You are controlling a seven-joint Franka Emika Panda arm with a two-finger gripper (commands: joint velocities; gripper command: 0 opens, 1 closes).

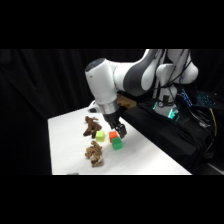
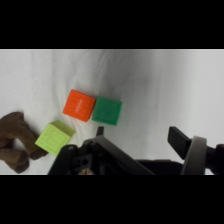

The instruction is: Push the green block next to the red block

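Observation:
In the wrist view the green block and the red block lie side by side on the white table, their sides touching. My gripper is just below them in the picture, open, with nothing between its fingers. One fingertip sits close to the green block's near edge. From the side, the gripper hangs low over the table right behind the red block, and the green block lies in front of it.
A lime yellow-green cube lies close to the red block. One brown lumpy object sits behind it and another nearer the front edge. The table ends at a dark drop on the right.

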